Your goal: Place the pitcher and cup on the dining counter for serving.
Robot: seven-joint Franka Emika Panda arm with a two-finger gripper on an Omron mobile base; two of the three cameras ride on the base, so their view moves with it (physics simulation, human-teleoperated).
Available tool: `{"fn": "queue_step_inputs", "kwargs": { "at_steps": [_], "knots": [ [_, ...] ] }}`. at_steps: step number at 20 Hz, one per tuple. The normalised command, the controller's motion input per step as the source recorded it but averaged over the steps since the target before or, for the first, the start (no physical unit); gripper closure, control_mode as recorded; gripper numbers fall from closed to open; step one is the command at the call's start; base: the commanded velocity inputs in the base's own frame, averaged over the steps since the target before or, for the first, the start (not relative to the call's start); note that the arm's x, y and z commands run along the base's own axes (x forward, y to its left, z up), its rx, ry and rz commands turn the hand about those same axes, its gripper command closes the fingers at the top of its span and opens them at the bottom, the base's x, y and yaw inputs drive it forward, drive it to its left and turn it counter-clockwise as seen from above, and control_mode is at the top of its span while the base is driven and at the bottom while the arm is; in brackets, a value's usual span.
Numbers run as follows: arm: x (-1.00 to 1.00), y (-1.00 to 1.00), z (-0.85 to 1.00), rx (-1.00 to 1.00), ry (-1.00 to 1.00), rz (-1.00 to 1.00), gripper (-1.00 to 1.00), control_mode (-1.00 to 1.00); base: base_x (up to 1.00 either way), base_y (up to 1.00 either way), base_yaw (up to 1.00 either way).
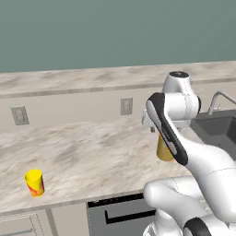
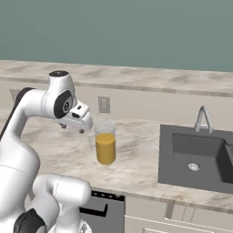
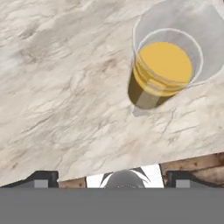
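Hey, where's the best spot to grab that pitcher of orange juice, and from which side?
Probably the pitcher is best taken by its upper glass wall, coming straight down with one finger inside the rim and one outside. It stands upright on the worktop, its mouth open, and the gripper, fingers spread, hangs above and beside it. The juice sits well below the rim.

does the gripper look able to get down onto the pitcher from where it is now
Probably yes. The gripper hangs above the worktop just beside the pitcher, with nothing between them, and the pitcher's rim is uncovered. The fingertips are spread wide apart in the hand view.
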Motion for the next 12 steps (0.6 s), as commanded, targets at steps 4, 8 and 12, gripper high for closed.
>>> {"fn": "queue_step_inputs", "kwargs": {
  "at_steps": [4,8,12],
  "knots": [
    [-0.15,0.0,-0.4,0.0,0.0,-0.41,-1.0,-1.0,0.0,0.0,0.0],
    [0.05,0.0,-0.02,0.0,0.0,-0.28,-1.0,-1.0,0.0,0.0,0.0],
    [0.36,0.0,0.0,0.0,0.01,-0.11,-1.0,-1.0,0.0,0.0,0.0]
  ]
}}
